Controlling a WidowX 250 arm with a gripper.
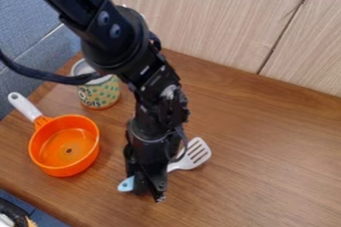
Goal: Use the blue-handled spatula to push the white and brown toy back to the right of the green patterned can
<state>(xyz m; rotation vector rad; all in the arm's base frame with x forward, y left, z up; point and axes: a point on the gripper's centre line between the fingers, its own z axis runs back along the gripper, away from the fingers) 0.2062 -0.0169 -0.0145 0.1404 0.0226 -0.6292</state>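
Note:
The black gripper (150, 191) hangs low over the front middle of the wooden table, right at a spatula. The spatula's white slotted head (194, 154) lies to the right of the gripper, and the light blue end of its handle (126, 184) sticks out on the left. The gripper covers the middle of the handle, so whether it holds the spatula is hidden. To the left sits an orange pan (67, 144) with a white handle (25, 106) pointing to the back left.
Behind the pan, an open can with a green-dotted label (100, 93) stands near the left edge, partly behind the arm's cable. A pale wood panel (213, 17) borders the back of the table (279, 156). A dark object (12, 215) shows at the lower left corner.

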